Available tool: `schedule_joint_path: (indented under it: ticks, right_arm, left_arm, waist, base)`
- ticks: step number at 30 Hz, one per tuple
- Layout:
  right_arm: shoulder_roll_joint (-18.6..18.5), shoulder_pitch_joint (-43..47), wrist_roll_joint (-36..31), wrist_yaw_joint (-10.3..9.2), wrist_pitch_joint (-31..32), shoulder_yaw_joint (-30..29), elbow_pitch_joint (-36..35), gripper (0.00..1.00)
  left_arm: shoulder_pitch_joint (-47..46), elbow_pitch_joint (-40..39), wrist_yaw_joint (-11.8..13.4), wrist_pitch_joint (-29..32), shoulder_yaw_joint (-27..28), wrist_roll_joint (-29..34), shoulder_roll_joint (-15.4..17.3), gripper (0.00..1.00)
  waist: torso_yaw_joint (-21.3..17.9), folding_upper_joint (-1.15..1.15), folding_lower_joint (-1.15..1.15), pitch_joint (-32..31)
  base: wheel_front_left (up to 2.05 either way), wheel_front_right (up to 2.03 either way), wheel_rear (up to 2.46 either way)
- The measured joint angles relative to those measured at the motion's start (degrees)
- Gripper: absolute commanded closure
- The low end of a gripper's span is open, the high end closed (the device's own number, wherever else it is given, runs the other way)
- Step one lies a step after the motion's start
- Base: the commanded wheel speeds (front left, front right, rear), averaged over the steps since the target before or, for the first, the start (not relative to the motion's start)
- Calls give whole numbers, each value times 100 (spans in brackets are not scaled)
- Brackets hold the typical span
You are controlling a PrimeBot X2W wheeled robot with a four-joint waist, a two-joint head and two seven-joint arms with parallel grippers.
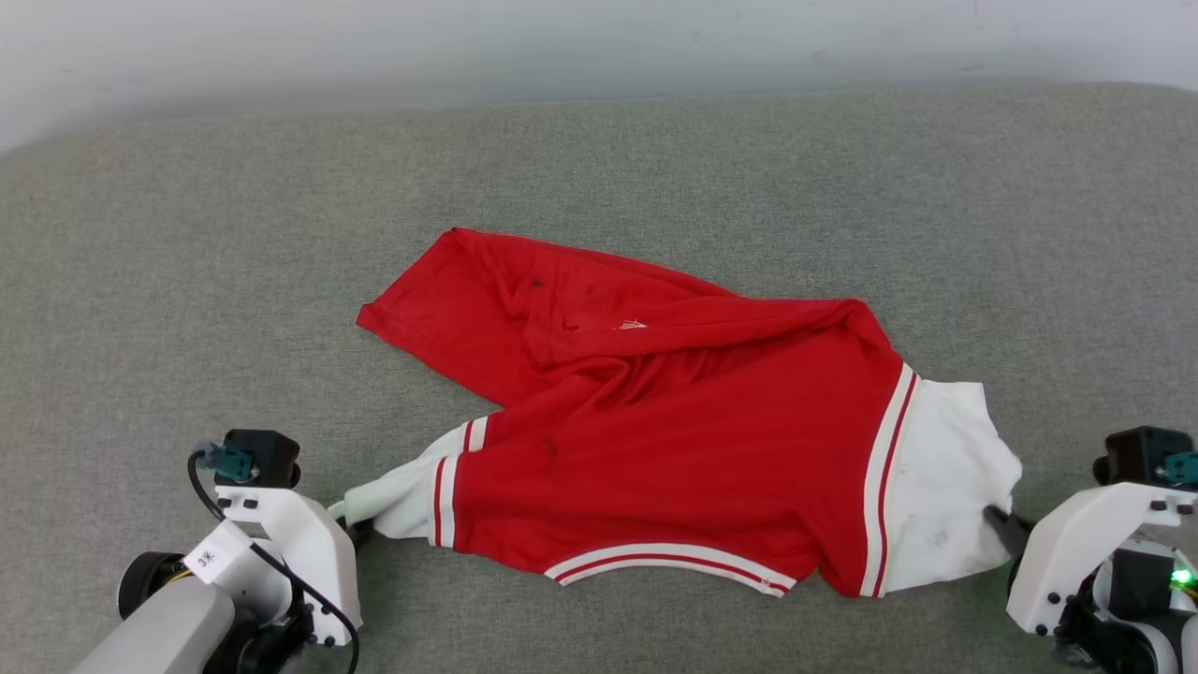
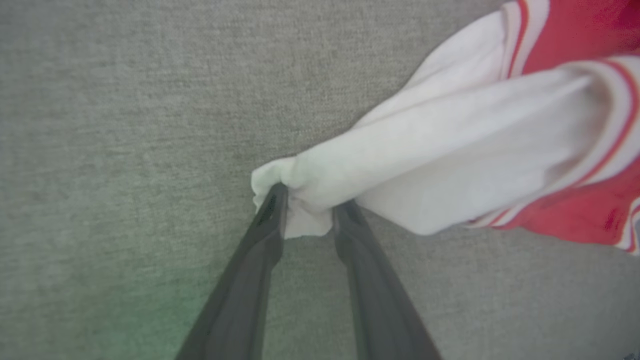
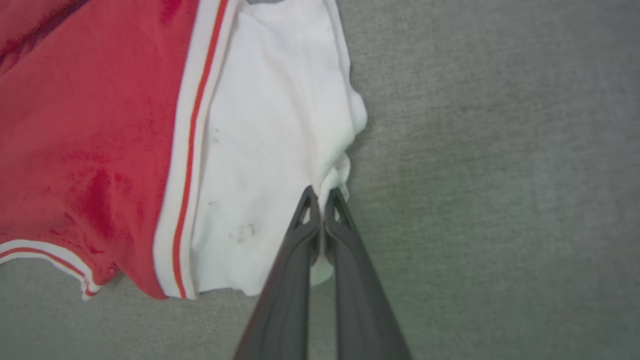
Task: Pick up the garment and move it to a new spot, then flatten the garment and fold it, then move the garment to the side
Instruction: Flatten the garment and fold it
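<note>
The garment (image 1: 674, 431), a red shirt with white sleeves and striped trim, lies crumpled and partly doubled over on the grey cloth surface (image 1: 187, 234). Its collar edge faces me. My left gripper (image 1: 360, 529) is at the tip of the left white sleeve. In the left wrist view its fingers stand apart on either side of the bunched sleeve end (image 2: 295, 190), so the left gripper (image 2: 310, 200) is open with cloth between its jaws. My right gripper (image 1: 997, 520) is at the right sleeve. The right gripper (image 3: 322, 192) is shut, pinching the sleeve's white edge (image 3: 280, 125).
The grey padded surface reaches to a pale wall (image 1: 599, 37) at the back. Bare grey cloth surrounds the shirt on all sides, widest at the far left and far right.
</note>
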Motion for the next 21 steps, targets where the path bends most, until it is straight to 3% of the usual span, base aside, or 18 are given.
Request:
schedule_joint_path:
  ticks: [8, 14, 21]
  right_arm:
    - [-25, -35, -118, 0, -793, -46, -286, 100]
    - [-101, -213, -216, 0, -1559, -74, -436, 100]
    - [-264, -621, -322, -1, -2343, -98, -492, 100]
  left_arm:
    - [-41, 165, 130, -1182, 114, 476, -194, 100]
    - [-160, -192, 350, -1948, 355, 755, -196, 100]
    - [-599, -673, 352, -2349, 582, 848, -244, 100]
  waist:
    - [88, 0, 2, -166]
    - [179, -1, 2, -421]
    - [295, 0, 2, -693]
  base:
    - [0, 0, 0]
    - [0, 0, 0]
    - [0, 0, 0]
